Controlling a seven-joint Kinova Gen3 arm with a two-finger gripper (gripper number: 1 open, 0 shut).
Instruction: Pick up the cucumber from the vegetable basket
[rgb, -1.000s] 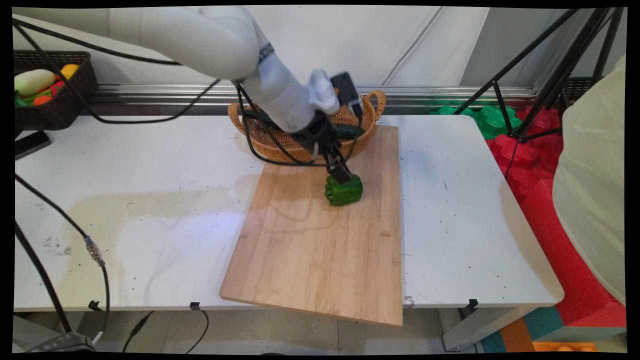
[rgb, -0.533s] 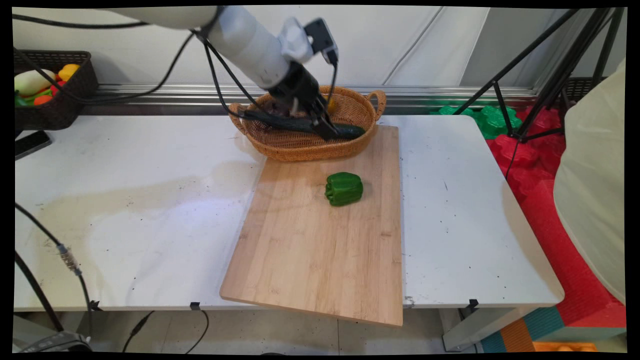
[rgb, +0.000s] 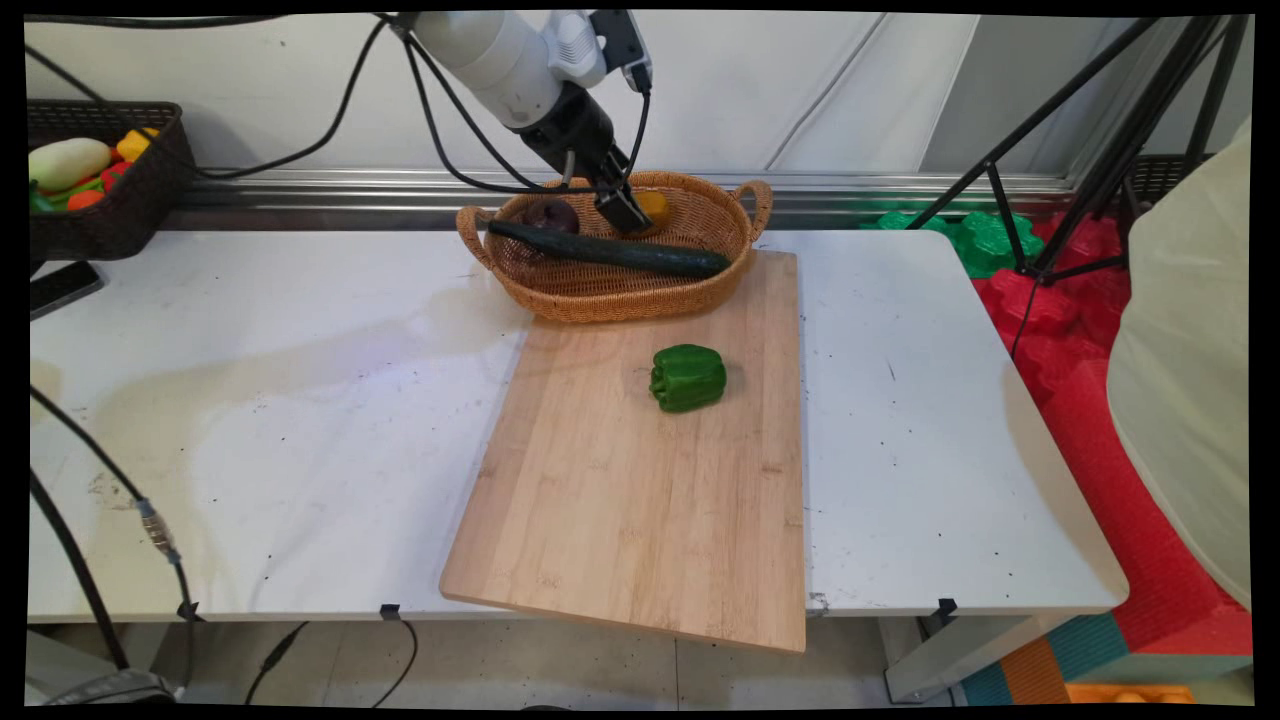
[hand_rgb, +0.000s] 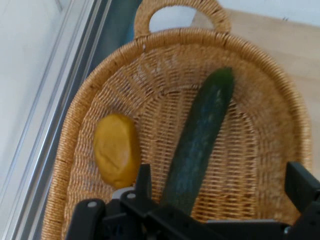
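My gripper (rgb: 620, 212) hangs open over the wicker basket (rgb: 620, 300) at the back of the table, holding nothing. In the hand view the gripper (hand_rgb: 220, 192) looks down into the basket (hand_rgb: 150, 90), its fingers (hand_rgb: 143, 181) spread wide. A long dark green cucumber (rgb: 610, 250) (hand_rgb: 200, 135) lies in the basket, running between the fingers below them. A yellow-orange fruit (rgb: 655, 208) (hand_rgb: 116, 150) rests just beside the left finger. A dark purple item (rgb: 550, 213) sits at the basket's left end. A green bell pepper (rgb: 688, 377) lies alone on the wooden cutting board (rgb: 640, 500).
A dark basket (rgb: 110, 215) of toy produce stands at the back left, with a flat dark object (rgb: 60, 285) below it. Black tripod legs (rgb: 1050, 190) and a beige covered shape (rgb: 1190, 380) stand right of the table. Black cables (rgb: 150, 520) hang at the left.
The gripper has left the green pepper on the board, risen, and swung back and to the left over the basket. The pepper has stayed put.
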